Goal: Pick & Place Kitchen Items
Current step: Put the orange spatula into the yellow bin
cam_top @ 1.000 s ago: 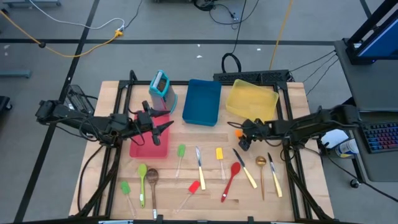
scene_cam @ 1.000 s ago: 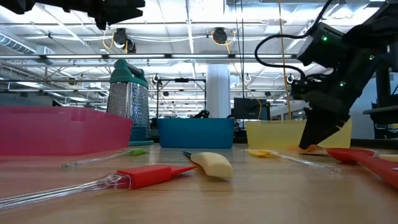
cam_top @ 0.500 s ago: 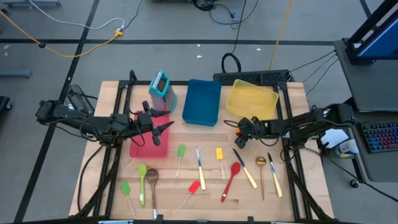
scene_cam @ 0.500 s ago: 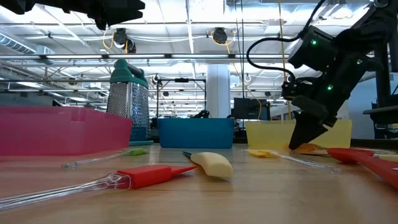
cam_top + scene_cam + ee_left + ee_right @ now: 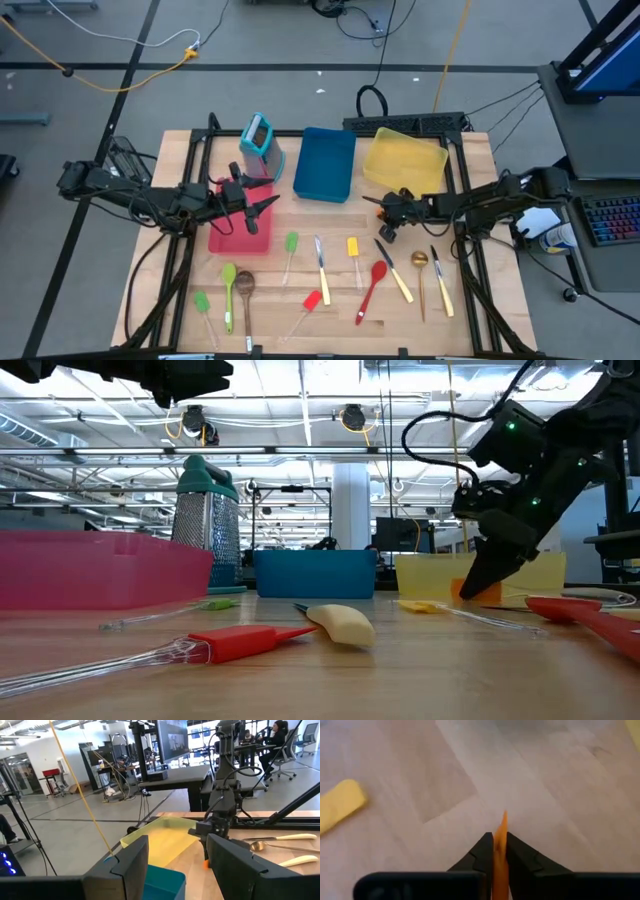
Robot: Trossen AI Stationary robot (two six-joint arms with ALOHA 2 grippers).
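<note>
My right gripper [image 5: 385, 214] stands low over the table in front of the yellow tray [image 5: 404, 160], shut on a small orange spatula [image 5: 500, 836], which also shows under the fingers in the low view [image 5: 462, 590]. My left gripper [image 5: 264, 207] hangs open over the red tray [image 5: 238, 232], holding nothing. The other kitchen items lie flat on the near half of the table: a green spatula [image 5: 291, 242], a yellow spatula [image 5: 352, 247], a red spoon [image 5: 377, 277], a gold spoon [image 5: 420, 262], cream-handled knives [image 5: 397, 278], a wooden spoon [image 5: 245, 285]. My right gripper pinches the orange spatula between its two fingers, which slant down from the table's right side. The orange piece stands edge-on in the gap, and its end [image 5: 504, 817] sticks out past the fingertips toward the table. Whether it is clear of the wood I cannot tell.
A blue tray [image 5: 325, 163] sits at the far middle between the teal-topped grater and the yellow tray. A green spoon [image 5: 229, 280], another green spatula [image 5: 201, 300] and a red spatula [image 5: 313, 300] lie near the front edge.
My right gripper has moved a little toward the table's left and far edges and has shut on the orange spatula, which now stands on edge between the fingers instead of lying flat on the table.
</note>
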